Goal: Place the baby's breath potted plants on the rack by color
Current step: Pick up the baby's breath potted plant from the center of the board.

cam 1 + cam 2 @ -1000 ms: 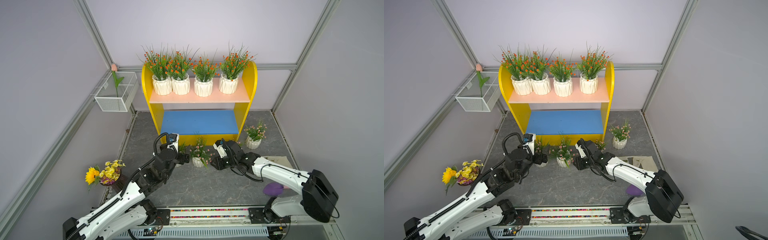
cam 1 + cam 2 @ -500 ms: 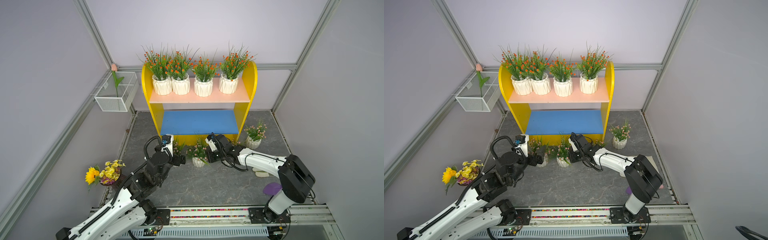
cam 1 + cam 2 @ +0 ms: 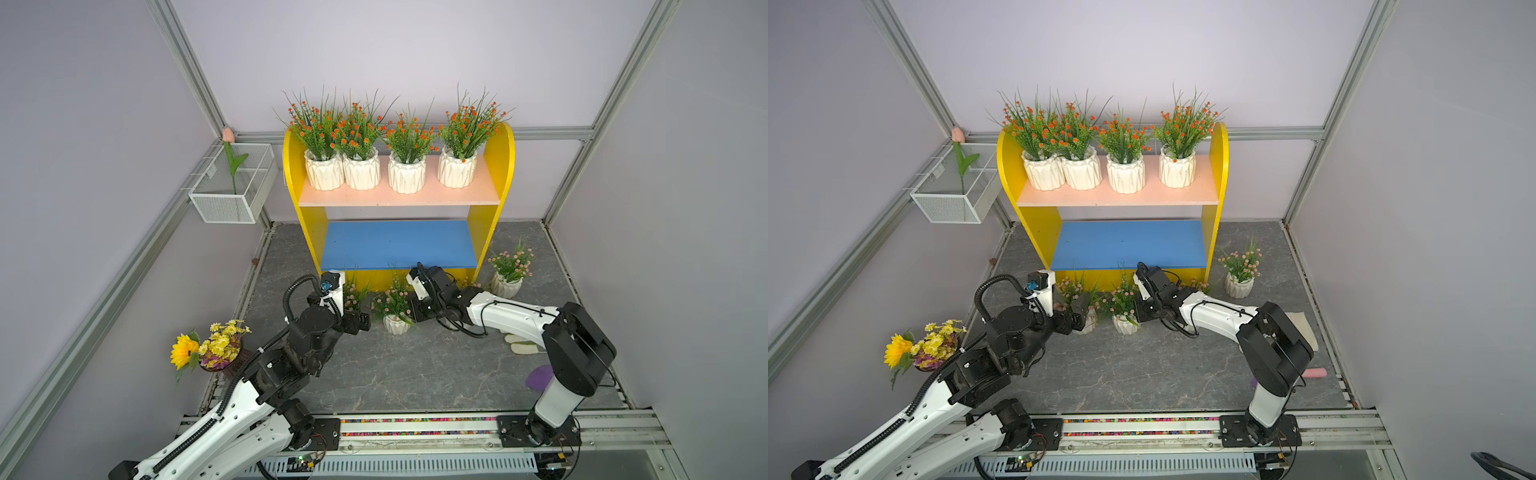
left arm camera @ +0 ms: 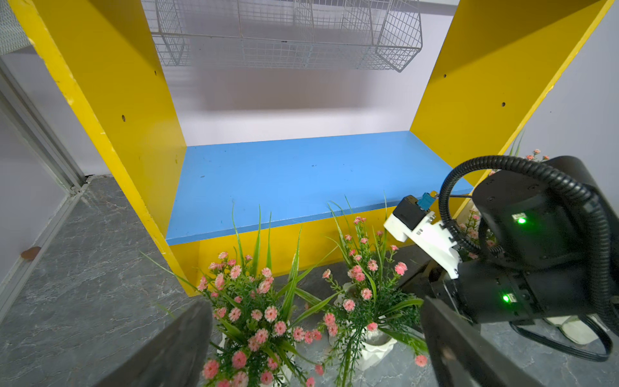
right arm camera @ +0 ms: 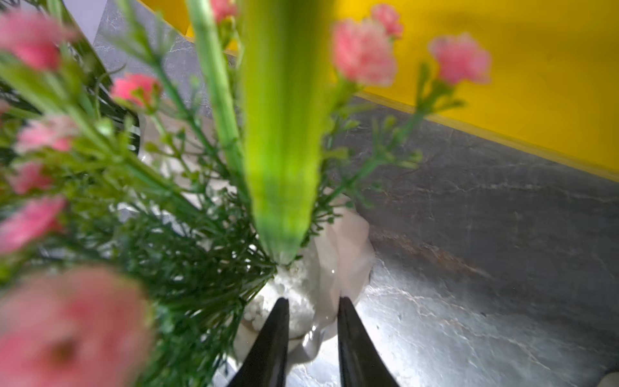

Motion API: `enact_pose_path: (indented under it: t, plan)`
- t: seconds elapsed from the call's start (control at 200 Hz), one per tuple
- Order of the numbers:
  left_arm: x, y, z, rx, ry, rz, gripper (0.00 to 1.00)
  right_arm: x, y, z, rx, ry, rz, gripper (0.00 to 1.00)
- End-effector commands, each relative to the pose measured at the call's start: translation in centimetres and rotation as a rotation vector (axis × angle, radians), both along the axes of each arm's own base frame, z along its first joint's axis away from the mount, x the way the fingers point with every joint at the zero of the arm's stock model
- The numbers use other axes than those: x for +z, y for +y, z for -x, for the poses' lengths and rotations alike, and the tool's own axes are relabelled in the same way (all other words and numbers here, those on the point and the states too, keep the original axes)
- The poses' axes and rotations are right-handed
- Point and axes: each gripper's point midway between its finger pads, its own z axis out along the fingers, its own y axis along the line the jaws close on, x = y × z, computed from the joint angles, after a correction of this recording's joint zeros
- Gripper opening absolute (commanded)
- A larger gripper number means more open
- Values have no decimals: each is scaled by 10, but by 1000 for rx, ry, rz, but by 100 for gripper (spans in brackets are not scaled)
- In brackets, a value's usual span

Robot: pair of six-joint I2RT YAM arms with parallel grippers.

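The rack (image 3: 490,216) carries several orange baby's breath potted plants (image 3: 407,166) on its peach upper board; its blue lower board (image 3: 399,245) is bare. Pink ones stand on the floor: one right of the rack (image 3: 509,270), one in the middle (image 3: 395,307), one at the left (image 3: 1075,291). My left gripper (image 4: 315,351) is wide open just short of the left and middle plants. My right gripper (image 5: 313,335) is narrowly open, its fingers (image 5: 351,335) astride the middle pot's rim (image 5: 335,268), one inside and one outside, with a small gap showing.
A wire basket (image 3: 232,187) holding a tulip hangs on the left wall. A sunflower bouquet (image 3: 208,347) sits beside the left arm. Pale gloves (image 3: 519,345) and a purple object (image 3: 540,376) lie near the right arm's base.
The left arm has barely moved and its jaws have opened wider. The right gripper has slid left onto the middle pink plant's pot and its jaws have narrowed.
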Motion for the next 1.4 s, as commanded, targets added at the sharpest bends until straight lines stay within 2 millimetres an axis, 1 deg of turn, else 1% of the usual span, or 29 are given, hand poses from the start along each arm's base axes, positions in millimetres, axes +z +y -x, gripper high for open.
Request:
enact_pose_path:
  t: [0.0,0.07,0.25,0.44,0.75,0.87,0.985,1.08,1.15,1.26,1.31,1.395]
  plan:
    - [-2,-2,1,-17,8,11,100,-8,-2,-5,-13,11,22,25]
    - [-4,-4,1,-23,13,10,100,-12,-4,-6,-16,23,32,23]
    - [-8,-9,0,-37,31,6,100,-13,-9,-10,-4,44,37,16]
    - [-13,-17,1,-73,40,12,100,-3,-17,-10,17,56,25,10]
    - [-21,-28,4,-131,45,26,100,21,-25,-5,50,45,3,8]
    - [-27,-29,5,-135,61,24,100,23,-27,0,58,54,12,8]
    - [-28,-31,7,-151,63,32,100,23,-30,5,60,57,14,8]
    - [-30,-36,12,-197,57,43,100,30,-33,7,56,44,7,8]
    - [-36,-43,16,-243,58,49,100,34,-36,8,54,35,19,8]
    - [-48,-45,20,-254,93,62,100,29,-39,14,56,41,34,9]
    - [-53,-44,21,-255,102,67,99,22,-40,18,54,51,47,9]
    - [-54,-43,23,-256,98,85,99,9,-41,23,53,68,74,10]
